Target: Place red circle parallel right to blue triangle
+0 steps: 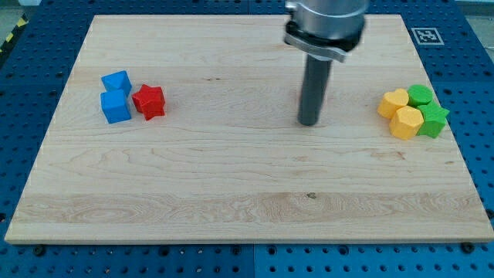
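Only bare board (231, 177) around my tip (309, 122).

Robotics lab test bench.
Pale wooden board (247, 177) on blue perforated mounting table (471, 54); printed fiducial marker (425, 35) at 2 o'clock; black-yellow hazard tape (9, 35) at 10 o'clock.

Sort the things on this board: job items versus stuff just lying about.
Job: red circle, not plainly in view; upper blue block and lower blue block, triangle unclear; my tip, mid-board, touching nothing.
Lying about: red star, yellow heart, yellow block, upper green block, lower green block.
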